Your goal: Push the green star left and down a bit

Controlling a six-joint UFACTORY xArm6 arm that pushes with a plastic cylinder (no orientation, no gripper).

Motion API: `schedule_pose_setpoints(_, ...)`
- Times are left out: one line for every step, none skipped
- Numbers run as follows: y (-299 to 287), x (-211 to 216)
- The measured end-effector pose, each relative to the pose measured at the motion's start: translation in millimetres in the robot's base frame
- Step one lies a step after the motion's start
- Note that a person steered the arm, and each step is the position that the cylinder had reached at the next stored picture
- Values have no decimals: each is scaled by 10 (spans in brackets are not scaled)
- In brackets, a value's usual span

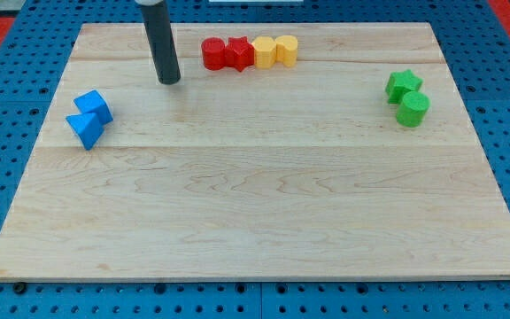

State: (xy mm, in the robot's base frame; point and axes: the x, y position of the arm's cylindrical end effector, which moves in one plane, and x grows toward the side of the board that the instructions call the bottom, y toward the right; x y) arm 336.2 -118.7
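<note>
Camera view:
Bench: pale wooden board carrying every block; no containers on it.
Green star: near the view's right edge, upper part, touching the green cylinder just below it.
My tip: upper left, well apart from the green star, left of the red row.
Jaws: none on this rod.
Top row: red cylinder, red star, yellow block, yellow heart, side by side.
Left: blue cube, blue block, touching.
</note>
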Motion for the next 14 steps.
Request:
schedule_pose_setpoints(575,350)
schedule_pose_setpoints(1373,705)
schedule_pose_setpoints(2418,1051)
schedule_pose_setpoints(3423,1135)
schedule_pose_setpoints(4064,887)
schedule_pose_setpoints(4260,473)
schedule_pose_setpoints(4076,75)
schedule_pose_setpoints(3668,-104)
schedule_pose_setpoints(3340,-85)
schedule_pose_setpoints(3037,-6)
schedule_pose_setpoints(2843,156)
schedule_pose_setpoints(2898,336)
schedule_pose_setpoints(2926,508)
schedule_pose_setpoints(2919,788)
